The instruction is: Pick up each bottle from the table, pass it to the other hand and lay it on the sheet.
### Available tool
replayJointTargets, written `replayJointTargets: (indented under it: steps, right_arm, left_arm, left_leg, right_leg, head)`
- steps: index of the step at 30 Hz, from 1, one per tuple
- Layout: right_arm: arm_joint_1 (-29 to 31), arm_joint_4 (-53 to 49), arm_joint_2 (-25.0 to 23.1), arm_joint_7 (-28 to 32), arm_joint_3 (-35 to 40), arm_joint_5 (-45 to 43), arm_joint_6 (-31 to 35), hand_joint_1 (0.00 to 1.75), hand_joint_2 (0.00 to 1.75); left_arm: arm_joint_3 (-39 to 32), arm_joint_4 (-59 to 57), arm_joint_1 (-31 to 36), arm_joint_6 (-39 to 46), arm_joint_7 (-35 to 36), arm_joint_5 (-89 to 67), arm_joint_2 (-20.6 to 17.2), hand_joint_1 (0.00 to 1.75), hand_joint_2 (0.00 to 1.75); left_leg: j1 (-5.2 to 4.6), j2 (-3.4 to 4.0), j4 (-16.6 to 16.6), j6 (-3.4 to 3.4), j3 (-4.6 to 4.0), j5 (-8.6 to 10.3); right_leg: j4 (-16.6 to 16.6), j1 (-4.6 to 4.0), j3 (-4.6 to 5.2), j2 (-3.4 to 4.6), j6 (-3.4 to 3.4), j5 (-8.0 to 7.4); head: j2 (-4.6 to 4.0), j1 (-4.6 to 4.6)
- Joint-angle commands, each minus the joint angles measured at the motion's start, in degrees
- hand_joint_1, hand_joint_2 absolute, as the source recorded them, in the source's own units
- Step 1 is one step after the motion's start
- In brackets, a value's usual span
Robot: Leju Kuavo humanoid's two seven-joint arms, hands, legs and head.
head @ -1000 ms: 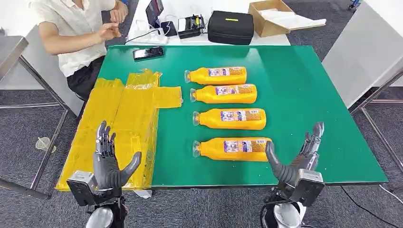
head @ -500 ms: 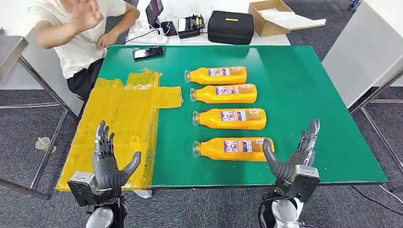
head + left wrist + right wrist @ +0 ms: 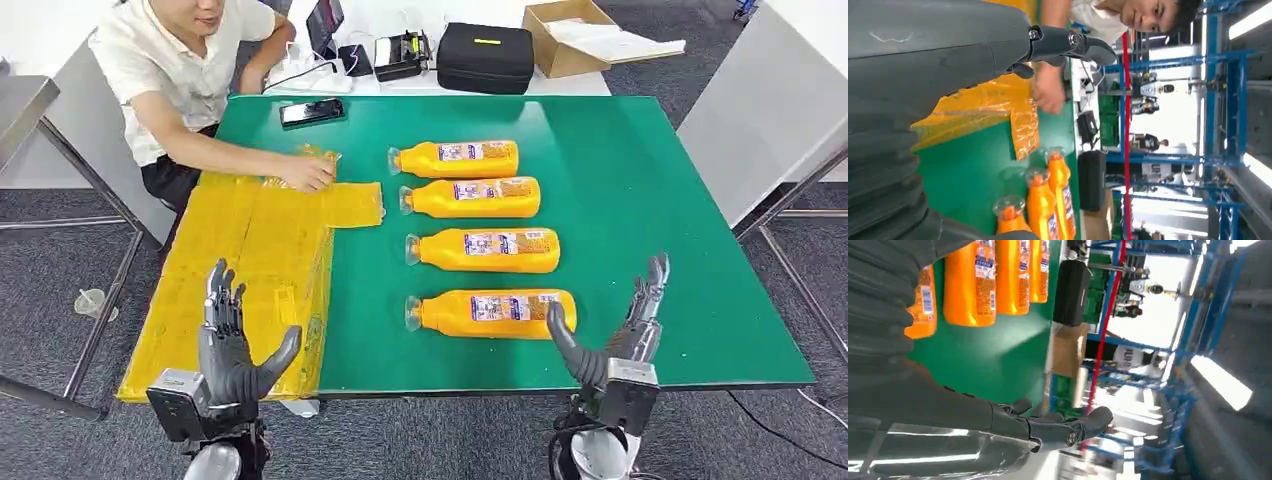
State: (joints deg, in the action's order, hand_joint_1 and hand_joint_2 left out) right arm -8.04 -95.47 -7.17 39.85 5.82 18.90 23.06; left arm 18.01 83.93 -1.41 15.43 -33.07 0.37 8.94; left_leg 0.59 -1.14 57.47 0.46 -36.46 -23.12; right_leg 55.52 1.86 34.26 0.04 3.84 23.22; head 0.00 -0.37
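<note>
Head view: since a second ago the person's hand (image 3: 308, 175) has come down onto the sheet (image 3: 255, 255), pressing its far edge; nothing picked yet. Right hand (image 3: 612, 335) is spread wide and empty, nearest bottle (image 3: 490, 313) just beyond its thumb. Left hand (image 3: 230, 345) is likewise wide, hovering at the sheet's near edge over the worktop (image 3: 640, 190).

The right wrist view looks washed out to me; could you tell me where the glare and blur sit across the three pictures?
Right wrist view: the bright background past the table is blown out and hazy, while the bottles stay sharp. Left wrist view: the person's hand on the sheet is smeared. Head view: even light, soft sheen on the table.
</note>
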Motion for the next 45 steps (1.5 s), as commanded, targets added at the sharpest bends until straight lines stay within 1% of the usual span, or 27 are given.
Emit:
replayJointTargets:
  steps: [1, 3, 4, 5, 6, 7, 8, 10, 11, 14, 16, 17, 20, 22, 25, 27, 28, 29, 31, 32, 33, 34, 35, 39, 42, 44, 45]
  right_arm:
    - [1.10, 9.04, 11.37, -7.81, 6.20, 24.29, 10.45, 0.00, 1.75]
    - [1.12, 9.30, 11.57, -7.82, 6.07, 24.27, 10.51, 0.00, 1.75]
    - [1.12, 9.30, 11.57, -7.82, 6.07, 24.27, 10.51, 0.00, 1.75]
    - [1.12, 9.30, 11.57, -7.82, 6.07, 24.27, 10.51, 0.00, 1.75]
    - [1.20, 9.23, 11.53, -7.81, 6.15, 24.29, 10.52, 0.00, 1.75]
    - [1.20, 9.23, 11.53, -7.81, 6.15, 24.29, 10.52, 0.00, 1.75]
    - [1.53, 10.52, 13.74, -13.97, 7.14, 33.43, 11.51, 0.00, 1.75]
    - [2.26, 13.53, 18.60, -20.24, 8.04, 41.58, 12.19, 0.00, 1.75]
    - [2.64, 14.96, 21.12, -21.00, 7.62, 42.71, 12.12, 0.00, 1.75]
    - [4.36, 16.54, 24.29, -20.41, 7.23, 40.38, 8.74, 0.00, 1.75]
    - [4.71, 15.94, 25.34, -20.13, 7.58, 39.75, 5.98, 0.00, 1.75]
    - [4.78, 15.94, 25.62, -20.52, 7.93, 39.92, 4.82, 0.00, 1.75]
    - [4.68, 16.35, 27.18, -22.50, 9.43, 39.92, 1.69, 0.00, 1.75]
    - [4.89, 17.30, 27.96, -22.99, 9.93, 39.41, 0.24, 0.00, 1.75]
    - [5.57, 19.08, 27.47, -22.96, 9.88, 38.15, -0.64, 0.00, 1.75]
    - [5.71, 19.27, 27.43, -22.96, 9.93, 38.02, -0.87, 0.00, 1.75]
    - [5.71, 19.27, 27.43, -22.96, 9.93, 38.02, -0.87, 0.00, 1.75]
    - [5.71, 19.27, 27.43, -22.96, 9.93, 38.02, -0.87, 0.00, 1.75]
    - [5.71, 19.27, 27.43, -22.96, 9.93, 38.02, -0.87, 0.00, 1.75]
    - [5.71, 19.27, 27.43, -22.96, 9.93, 38.02, -0.87, 0.00, 1.75]
    - [5.71, 19.27, 27.43, -22.96, 9.93, 38.02, -0.87, 0.00, 1.75]
    - [5.71, 19.27, 27.43, -22.96, 9.93, 38.02, -0.87, 0.00, 1.75]
    - [5.71, 19.27, 27.43, -22.96, 9.93, 38.02, -0.87, 0.00, 1.75]
    - [8.03, 22.37, 27.87, -22.90, 11.25, 37.57, -3.21, 0.00, 1.75]
    - [9.40, 23.64, 28.23, -22.49, 11.61, 37.39, -4.23, 0.00, 1.75]
    - [10.35, 24.16, 28.59, -22.17, 12.16, 37.47, -5.21, 0.00, 1.75]
    - [10.90, 24.56, 28.66, -21.94, 12.52, 37.27, -5.81, 0.00, 1.75]
  left_arm:
    - [-0.98, -3.12, 2.30, -1.03, 0.23, -0.17, 0.54, 0.00, 1.75]
    - [-1.02, -3.12, 2.31, -1.07, 0.23, -0.15, 0.53, 0.00, 1.75]
    - [-1.02, -3.12, 2.31, -1.07, 0.23, -0.15, 0.53, 0.00, 1.75]
    - [-1.02, -3.12, 2.31, -1.07, 0.23, -0.15, 0.53, 0.00, 1.75]
    - [-1.01, -3.14, 2.20, -1.08, 0.23, -0.14, 0.52, 0.00, 1.75]
    - [-1.01, -3.14, 2.20, -1.08, 0.23, -0.14, 0.52, 0.00, 1.75]
    - [-1.38, -3.42, 2.31, -1.10, 0.25, -0.12, 0.74, 0.00, 1.75]
    - [-1.80, -4.36, 2.90, -1.70, 0.70, 0.06, 0.93, 0.00, 1.75]
    - [-1.84, -4.70, 3.21, -2.14, 0.85, 0.12, 0.91, 0.00, 1.75]
    - [-1.93, -4.96, 3.48, -2.65, 1.00, 0.21, 1.04, 0.00, 1.75]
    - [-1.80, -5.22, 3.69, -2.87, 1.16, 0.28, 1.09, 0.00, 1.75]
    - [-1.78, -5.38, 3.71, -2.90, 1.31, 0.31, 1.13, 0.00, 1.75]
    - [-1.23, -5.60, 3.57, -3.16, 1.98, 0.32, 1.03, 0.00, 1.75]
    - [-0.87, -5.72, 3.36, -3.27, 2.23, 0.26, 0.99, 0.00, 1.75]
    - [-0.44, -5.53, 2.89, -3.38, 2.59, 0.31, 0.97, 0.00, 1.75]
    - [-0.39, -5.52, 2.87, -3.39, 2.62, 0.31, 0.96, 0.00, 1.75]
    - [-0.39, -5.52, 2.87, -3.39, 2.62, 0.31, 0.96, 0.00, 1.75]
    - [-0.39, -5.52, 2.87, -3.39, 2.62, 0.31, 0.96, 0.00, 1.75]
    - [-0.39, -5.52, 2.87, -3.39, 2.62, 0.31, 0.96, 0.00, 1.75]
    - [-0.39, -5.52, 2.87, -3.39, 2.62, 0.31, 0.96, 0.00, 1.75]
    - [-0.39, -5.52, 2.87, -3.39, 2.62, 0.31, 0.96, 0.00, 1.75]
    - [-0.39, -5.52, 2.87, -3.39, 2.62, 0.31, 0.96, 0.00, 1.75]
    - [-0.39, -5.52, 2.87, -3.39, 2.62, 0.31, 0.96, 0.00, 1.75]
    - [-0.16, -6.66, 3.22, -3.57, 2.92, 0.74, 1.07, 0.00, 1.75]
    - [0.22, -6.65, 3.22, -3.74, 2.91, 0.98, 1.06, 0.00, 1.75]
    - [0.46, -6.52, 3.42, -3.83, 2.91, 1.08, 1.02, 0.00, 1.75]
    - [0.65, -6.56, 3.61, -3.89, 2.91, 1.10, 0.97, 0.00, 1.75]
  left_leg:
    - [0.06, 0.01, -0.05, 0.02, 0.20, -0.04]
    - [0.04, 0.01, -0.05, 0.02, 0.16, -0.03]
    - [0.10, 0.11, -0.01, 0.05, 0.50, -0.20]
    - [0.04, 0.08, -0.03, 0.03, 0.32, -0.11]
    - [0.06, 0.11, -0.01, 0.03, 0.45, -0.18]
    - [0.00, 0.05, -0.03, 0.01, 0.16, -0.04]
    - [0.03, 0.11, -0.02, 0.01, 0.34, -0.13]
    - [0.01, 0.04, -0.04, 0.01, 0.17, -0.05]
    - [0.05, 0.04, -0.04, 0.02, 0.38, -0.12]
    - [0.07, 0.08, 0.01, 0.06, 0.52, -0.20]
    - [-0.01, 0.05, 0.01, 0.08, 0.27, -0.10]
    - [-0.04, 0.05, -0.01, 0.06, 0.12, -0.04]
    - [-0.04, 0.10, 0.02, 0.03, 0.31, -0.14]
    - [-0.08, 0.01, -0.01, 0.03, 0.16, -0.05]
    - [-0.08, 0.04, -0.01, 0.03, 0.14, -0.05]
    - [-0.03, 0.20, 0.03, 0.03, 0.47, -0.23]
    - [-0.08, 0.07, -0.02, 0.03, 0.15, -0.05]
    - [-0.05, 0.15, 0.01, 0.02, 0.32, -0.15]
    - [-0.07, 0.05, -0.01, 0.03, 0.18, -0.06]
    - [-0.01, 0.17, 0.05, 0.02, 0.50, -0.25]
    - [-0.07, 0.09, -0.01, 0.03, 0.24, -0.10]
    - [-0.03, 0.16, 0.03, 0.03, 0.41, -0.20]
    - [-0.08, 0.05, -0.02, 0.03, 0.10, -0.04]
    - [-0.03, 0.17, 0.00, 0.03, 0.31, -0.14]
    - [-0.07, 0.10, -0.01, 0.03, 0.13, -0.05]
    - [-0.03, 0.20, 0.03, 0.03, 0.39, -0.18]
    - [-0.06, 0.15, 0.01, 0.03, 0.25, -0.10]
  right_leg:
    - [-0.13, -0.09, -0.26, -0.05, -0.12, 0.02]
    - [-0.12, -0.06, -0.22, -0.03, -0.10, 0.01]
    - [-0.18, -0.16, -0.60, -0.02, -0.27, 0.13]
    - [-0.13, -0.09, -0.39, -0.01, -0.18, 0.07]
    - [-0.14, -0.13, -0.54, -0.01, -0.25, 0.13]
    - [-0.08, -0.03, -0.22, 0.00, -0.12, 0.02]
    - [-0.10, -0.08, -0.40, 0.03, -0.22, 0.08]
    - [-0.10, -0.05, -0.22, -0.01, -0.12, 0.02]
    - [-0.16, -0.11, -0.48, -0.06, -0.21, 0.07]
    - [-0.20, -0.18, -0.66, -0.05, -0.27, 0.12]
    - [-0.12, -0.06, -0.40, -0.02, -0.15, 0.05]
    - [-0.07, -0.01, -0.20, 0.02, -0.09, 0.00]
    - [-0.10, -0.05, -0.42, 0.02, -0.19, 0.07]
    - [-0.08, 0.01, -0.25, -0.03, -0.10, 0.01]
    - [-0.09, -0.02, -0.22, 0.00, -0.09, 0.00]
    - [-0.12, -0.11, -0.56, 0.09, -0.26, 0.12]
    - [-0.09, -0.03, -0.22, 0.02, -0.08, 0.00]
    - [-0.11, -0.08, -0.39, 0.07, -0.18, 0.06]
    - [-0.09, -0.04, -0.25, -0.01, -0.11, 0.02]
    - [-0.10, -0.13, -0.59, 0.04, -0.29, 0.15]
    - [-0.10, -0.04, -0.32, 0.03, -0.14, 0.03]
    - [-0.10, -0.08, -0.49, 0.06, -0.23, 0.10]
    - [-0.07, 0.00, -0.17, 0.01, -0.08, -0.01]
    - [-0.11, -0.07, -0.38, 0.09, -0.19, 0.05]
    - [-0.08, 0.00, -0.19, 0.05, -0.09, -0.01]
    - [-0.09, -0.08, -0.46, 0.09, -0.24, 0.08]
    - [-0.08, -0.03, -0.30, 0.08, -0.16, 0.03]
  head:
    - [0.00, 0.00]
    - [0.00, 0.00]
    - [0.00, 0.00]
    - [0.00, 0.00]
    - [0.00, 0.00]
    - [0.00, 0.00]
    - [0.00, 0.00]
    - [0.00, 0.00]
    - [0.00, 0.00]
    - [0.00, -0.04]
    - [0.00, 0.00]
    - [0.00, -0.02]
    - [0.00, -0.02]
    - [0.00, -0.04]
    - [0.00, -0.02]
    - [0.00, -0.02]
    - [0.00, -0.02]
    - [0.00, -0.02]
    - [0.00, -0.02]
    - [0.00, -0.02]
    - [0.00, -0.02]
    - [0.00, -0.02]
    - [0.00, -0.02]
    - [0.00, -0.02]
    - [0.00, -0.02]
    - [0.00, -0.02]
    - [0.00, -0.02]
